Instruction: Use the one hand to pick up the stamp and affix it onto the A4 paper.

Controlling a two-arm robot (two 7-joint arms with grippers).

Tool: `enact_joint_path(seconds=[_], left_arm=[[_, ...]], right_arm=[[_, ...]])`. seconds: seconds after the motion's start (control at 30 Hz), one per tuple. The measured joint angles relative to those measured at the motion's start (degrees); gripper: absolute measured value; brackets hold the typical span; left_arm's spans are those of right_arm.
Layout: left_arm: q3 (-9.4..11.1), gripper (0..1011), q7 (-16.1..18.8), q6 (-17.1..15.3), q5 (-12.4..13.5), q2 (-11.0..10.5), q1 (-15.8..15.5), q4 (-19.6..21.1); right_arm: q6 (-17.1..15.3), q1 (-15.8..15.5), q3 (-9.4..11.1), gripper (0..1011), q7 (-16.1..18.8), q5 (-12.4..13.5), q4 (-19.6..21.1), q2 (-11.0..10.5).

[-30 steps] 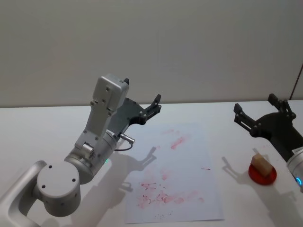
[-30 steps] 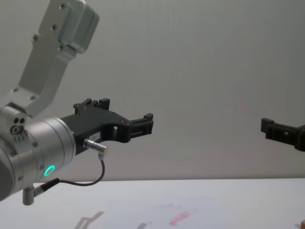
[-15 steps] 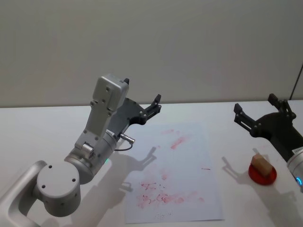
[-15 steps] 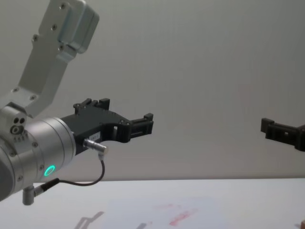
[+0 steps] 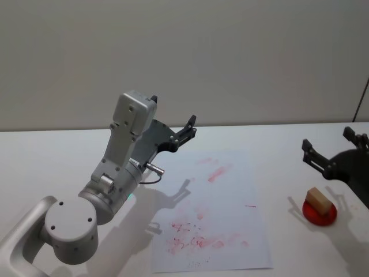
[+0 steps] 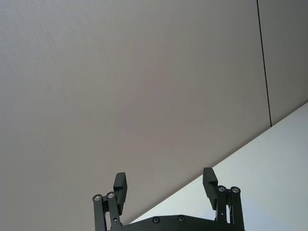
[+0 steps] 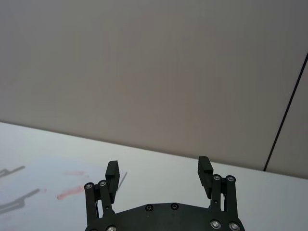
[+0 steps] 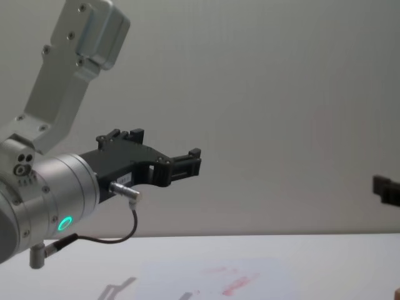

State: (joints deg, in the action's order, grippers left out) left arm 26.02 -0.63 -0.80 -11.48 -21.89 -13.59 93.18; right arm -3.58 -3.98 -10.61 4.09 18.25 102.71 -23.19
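The tan-brown stamp [image 5: 318, 201] stands on a round red ink pad [image 5: 320, 214] at the table's right. My right gripper [image 5: 332, 145], the hand, hovers open just beyond and above it, holding nothing; in the right wrist view the gripper [image 7: 159, 171] shows its jaws spread wide. One of its fingers [image 8: 385, 189] pokes in at the chest view's right edge. The A4 paper [image 5: 219, 196] lies flat in the middle of the table, marked with red smudges, and shows too as the paper [image 8: 212, 275] low in the chest view.
My left arm is parked raised over the table's left side, its gripper [image 5: 188, 129] open in the air past the paper's far left corner; the same gripper [image 6: 164, 185] faces the wall. A plain wall backs the white table [image 5: 52, 156].
My right gripper has drawn back to the right, away from the paper, and now sits nearer the view's edge. The stamp, the paper and the left arm have not moved.
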Motion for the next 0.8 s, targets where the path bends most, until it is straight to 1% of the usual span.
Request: enact_joint_path(seconds=[0.03, 0.13, 0.37, 0.6, 0.67, 0.8], left_arm=[[0.00, 1001, 0.00, 0.00, 0.00, 0.00, 0.00, 0.00], [0.00, 1001, 0.00, 0.00, 0.00, 0.00, 0.00, 0.00], [0.00, 1001, 0.00, 0.00, 0.00, 0.00, 0.00, 0.00], [0.00, 1001, 0.00, 0.00, 0.00, 0.00, 0.00, 0.00], [0.00, 1001, 0.00, 0.00, 0.00, 0.00, 0.00, 0.00], [0.00, 1001, 0.00, 0.00, 0.00, 0.00, 0.00, 0.00]], right_arm=[[0.00, 0.00, 0.00, 1001, 0.00, 0.00, 0.00, 0.00], [-1.38, -1.51, 0.73, 1001, 0.07, 0.42, 0.63, -1.53], [-4.09, -3.74, 1.56, 1001, 0.75, 0.54, 1.43, -3.66], [-6.34, -4.92, 1.83, 1001, 1.80, -0.07, 1.83, -4.87], [-7.58, -5.27, 1.84, 1001, 2.51, -0.62, 1.93, -5.29], [-8.75, -5.55, 1.83, 1001, 3.22, -1.31, 1.95, -5.65]])
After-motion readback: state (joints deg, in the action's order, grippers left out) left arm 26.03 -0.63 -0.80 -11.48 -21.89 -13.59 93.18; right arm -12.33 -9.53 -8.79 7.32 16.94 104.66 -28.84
